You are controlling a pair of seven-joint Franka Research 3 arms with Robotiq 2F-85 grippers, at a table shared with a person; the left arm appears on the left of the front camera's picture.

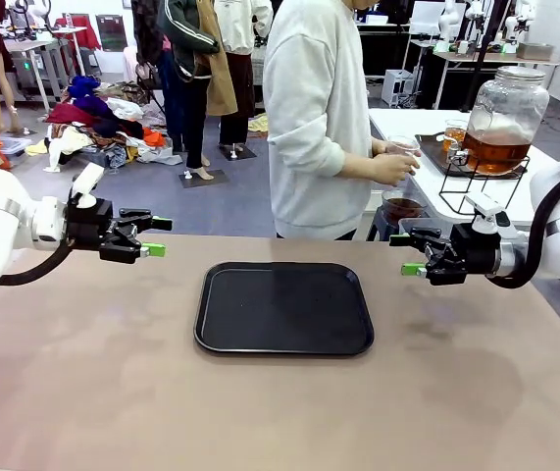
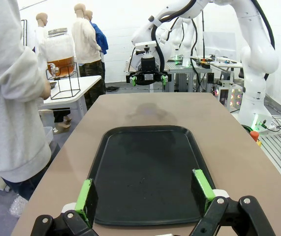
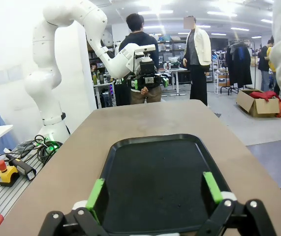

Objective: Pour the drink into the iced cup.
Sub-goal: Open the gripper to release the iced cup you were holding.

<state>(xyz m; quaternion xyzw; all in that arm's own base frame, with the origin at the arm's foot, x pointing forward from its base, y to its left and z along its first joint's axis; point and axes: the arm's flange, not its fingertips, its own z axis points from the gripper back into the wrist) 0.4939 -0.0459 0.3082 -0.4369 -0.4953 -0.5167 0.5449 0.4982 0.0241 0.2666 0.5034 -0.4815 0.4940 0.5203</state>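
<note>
The drink (image 1: 496,150) is amber liquid in a large glass dispenser jar on a wire stand, on the white side table at the far right; the drink (image 2: 61,66) also shows in the left wrist view. A person in a white sweatshirt holds a clear cup (image 1: 403,147) beside the jar's tap; whether it has ice in it I cannot tell. My left gripper (image 1: 157,236) hovers open left of the black tray (image 1: 284,334), holding nothing. My right gripper (image 1: 407,254) hovers open right of the tray, also holding nothing. Each wrist view looks over the tray (image 2: 150,142) (image 3: 155,147) at the other gripper.
A small cup of dark liquid (image 1: 400,208) stands past the table's far edge near my right gripper. A glass with amber liquid (image 1: 454,134) sits on a dark tray by the jar. Bare brown tabletop (image 1: 113,373) surrounds the black tray.
</note>
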